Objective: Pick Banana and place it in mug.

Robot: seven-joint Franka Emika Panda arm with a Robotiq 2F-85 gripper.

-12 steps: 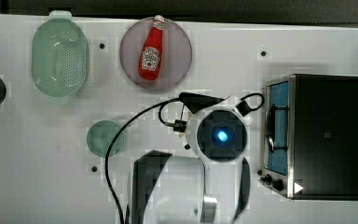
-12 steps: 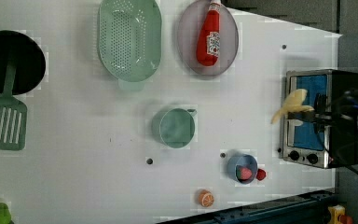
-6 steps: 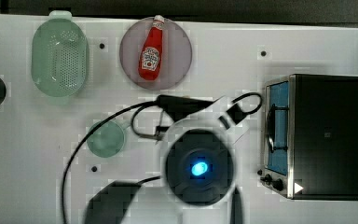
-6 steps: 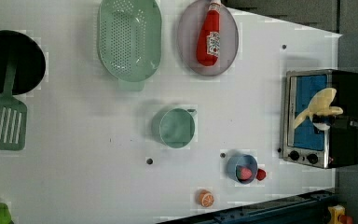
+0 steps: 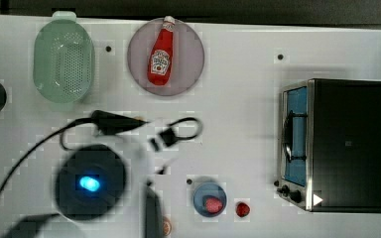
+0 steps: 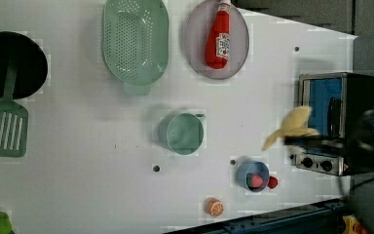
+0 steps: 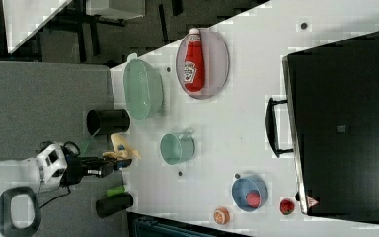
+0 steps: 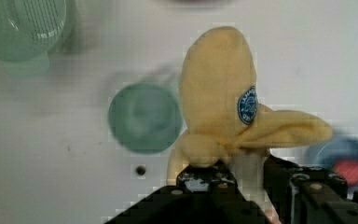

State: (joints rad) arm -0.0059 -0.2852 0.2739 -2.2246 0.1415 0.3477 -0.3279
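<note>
Between the closed jaws of the gripper (image 8: 223, 170) sits the banana (image 8: 223, 102), pinched at its lower end, long axis running up and away from the fingers, peel flap drooping sideways. Carried high above the table (image 6: 78, 195). Mug (image 6: 181, 133) stands upright and open; in the left view it lies well to the banana's (image 6: 292, 127) left, so the carry must go that way. Further off: blue bowl (image 6: 253, 175), colander (image 6: 135, 41), plate (image 6: 195, 44) with ketchup bottle (image 6: 217, 36).

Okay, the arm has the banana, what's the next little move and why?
Probably carry the banana sideways until it is above the mug. The gripper grips it off the table, and in the left view it is off to the mug's right, near the toaster oven.
</note>
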